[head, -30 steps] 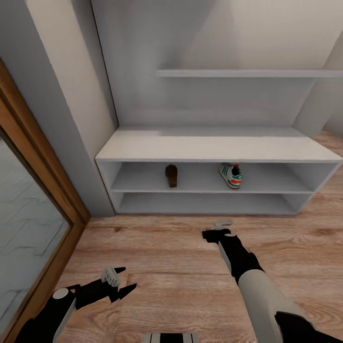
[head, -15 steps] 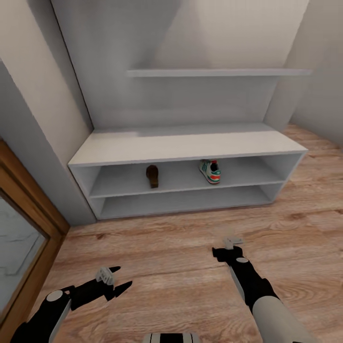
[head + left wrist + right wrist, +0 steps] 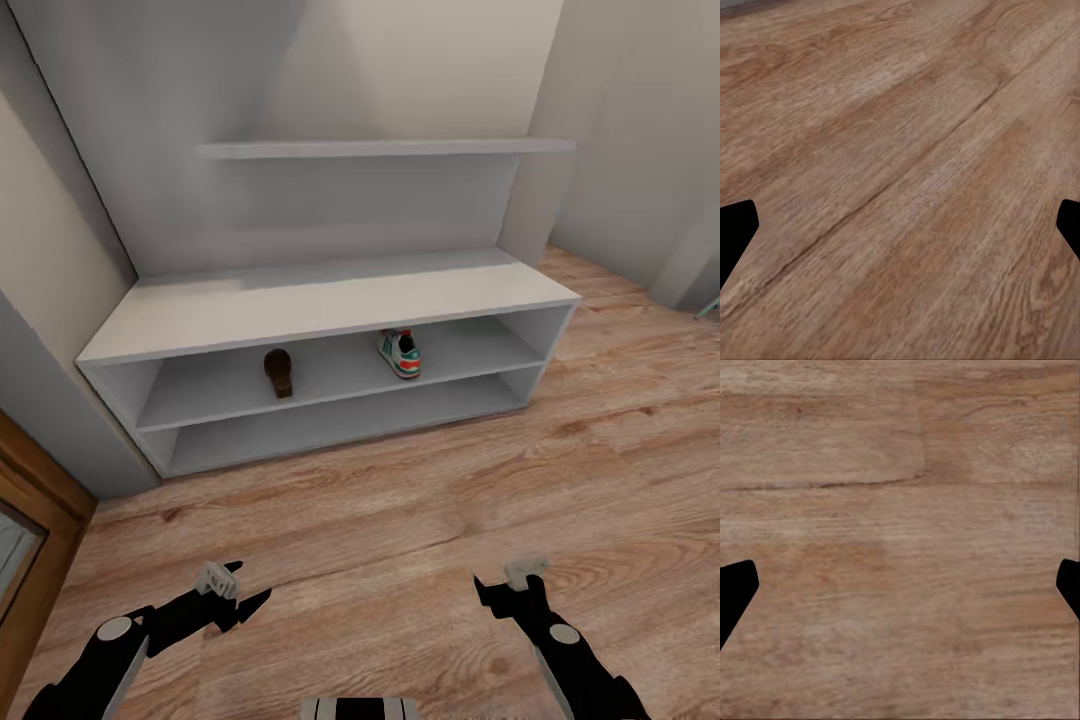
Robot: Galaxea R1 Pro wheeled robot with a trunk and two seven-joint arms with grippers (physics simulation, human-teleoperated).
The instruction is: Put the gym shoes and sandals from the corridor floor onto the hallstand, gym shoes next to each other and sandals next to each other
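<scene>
both grippers, left gripper (image 3: 238, 592) and right gripper (image 3: 512, 583), hang spread wide and empty over the corridor floor (image 3: 400, 500). head view has one sandal (image 3: 279, 372) and one gym shoe (image 3: 400, 353) well apart on the hallstand (image 3: 300, 310) upper shelf, while the wrist views just get planks between the fingertips (image 3: 736, 225).

Both arms reach forward, low and near the robot's base, their black forearms coming in from the near edge of the head view, the left arm angled toward the right and the right arm angled forward and toward the left. The left gripper (image 3: 243, 590) has its two dark fingers spread apart in a V with nothing between them, and in the left wrist view its fingertips (image 3: 736, 229) sit far apart. The right gripper (image 3: 512, 585) is likewise spread and empty, its fingertips (image 3: 736, 589) wide apart in the right wrist view.
</scene>
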